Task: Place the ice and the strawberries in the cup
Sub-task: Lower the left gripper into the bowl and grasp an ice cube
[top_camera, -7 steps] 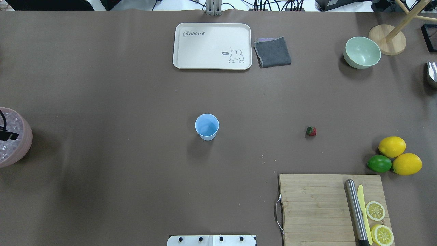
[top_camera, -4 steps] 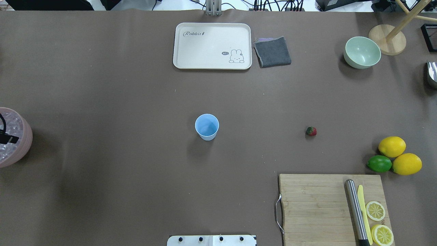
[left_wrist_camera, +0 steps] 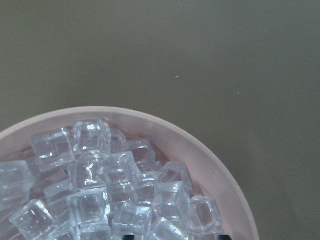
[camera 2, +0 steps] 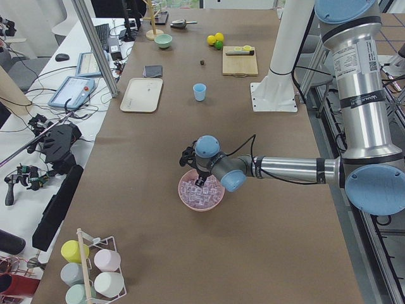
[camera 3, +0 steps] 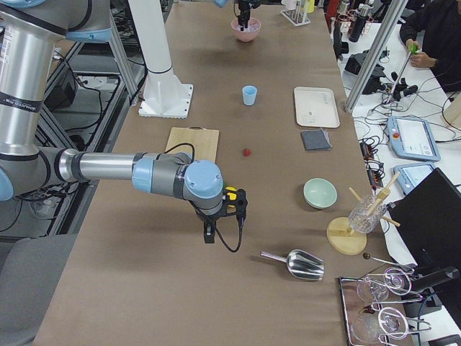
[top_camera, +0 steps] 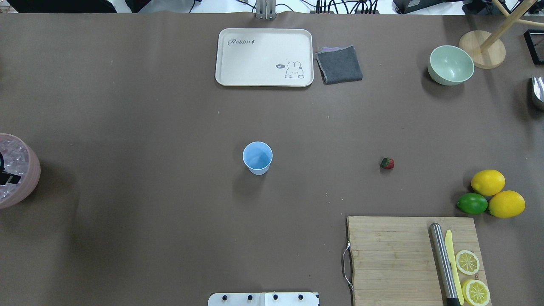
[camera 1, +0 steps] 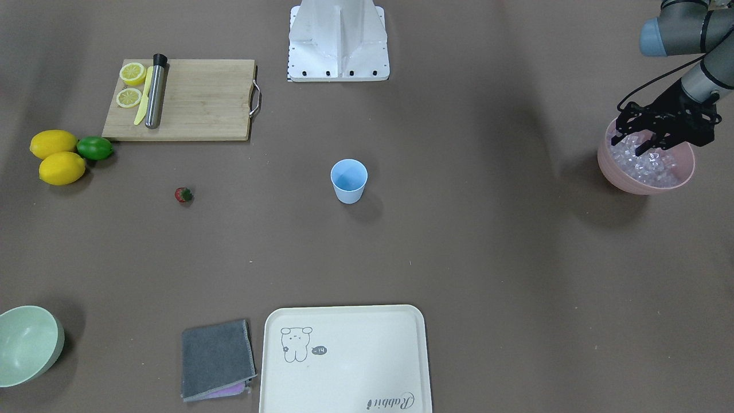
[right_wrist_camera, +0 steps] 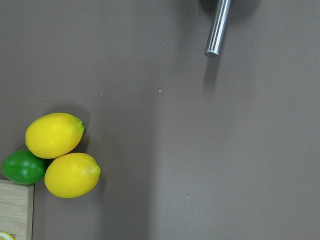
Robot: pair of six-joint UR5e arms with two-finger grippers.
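Note:
The light blue cup [top_camera: 257, 157] stands upright mid-table, with nothing visible inside; it also shows in the front view [camera 1: 348, 179]. The red strawberry [top_camera: 387, 163] lies on the table to its right. The ice [left_wrist_camera: 110, 190] fills a pink bowl [camera 1: 636, 183] at the table's left end. My left gripper [camera 1: 631, 143] is open, its fingers spread just above the ice. My right gripper [camera 3: 209, 236] shows only in the right side view, above the table near the lemons; it is open.
A cream tray [top_camera: 264, 57], a grey cloth [top_camera: 339, 64] and a pale green bowl [top_camera: 450, 65] sit at the far side. Two lemons [top_camera: 488, 182] and a lime [top_camera: 472, 203] lie by a cutting board [top_camera: 391, 255] with a knife and lemon slices. A metal scoop [camera 3: 299, 264] lies at the right end.
The visible tip of my left gripper over the pink bowl has slid slightly toward the view's left edge and nearer the robot. Cup and strawberry have not moved.

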